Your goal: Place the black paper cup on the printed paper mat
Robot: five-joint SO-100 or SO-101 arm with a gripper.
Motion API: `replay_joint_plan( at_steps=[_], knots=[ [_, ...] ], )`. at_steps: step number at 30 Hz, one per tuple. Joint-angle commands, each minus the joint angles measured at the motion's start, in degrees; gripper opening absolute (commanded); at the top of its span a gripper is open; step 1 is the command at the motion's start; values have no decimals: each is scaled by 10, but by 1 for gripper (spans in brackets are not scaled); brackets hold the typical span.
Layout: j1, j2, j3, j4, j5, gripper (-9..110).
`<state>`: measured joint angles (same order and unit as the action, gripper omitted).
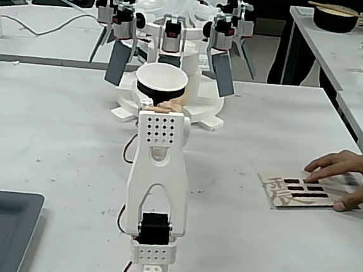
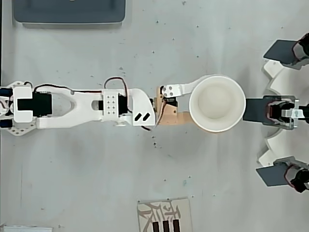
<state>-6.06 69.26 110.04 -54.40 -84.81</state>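
The black paper cup (image 1: 161,81) stands upright just beyond the end of my arm, its white inside facing up. In the overhead view the cup (image 2: 217,102) is right of centre. My gripper (image 2: 200,104) holds it from the left, one white finger (image 2: 177,89) and one tan finger (image 2: 179,118) around its outside; the tips are hidden under the rim. In the fixed view the gripper (image 1: 161,101) sits right under the cup. The printed paper mat (image 1: 296,191) lies flat at the right, well apart from the cup. In the overhead view the mat (image 2: 164,216) is at the bottom edge.
A person's hand (image 1: 346,177) rests on the mat's right side. A white machine (image 1: 170,43) with several grey-bladed arms stands directly behind the cup, and shows at the right in the overhead view (image 2: 285,112). A dark grey tray (image 1: 0,228) lies by my base. A black bowl (image 1: 335,17) sits on the neighbouring table.
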Motion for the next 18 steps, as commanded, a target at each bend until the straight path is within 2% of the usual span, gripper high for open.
replay_joint_plan(
  at_steps=[1,18],
  knots=[
    [58,-18,-24,-38,-92,15],
    [54,-12,-19,-38,-91,15]
  ],
)
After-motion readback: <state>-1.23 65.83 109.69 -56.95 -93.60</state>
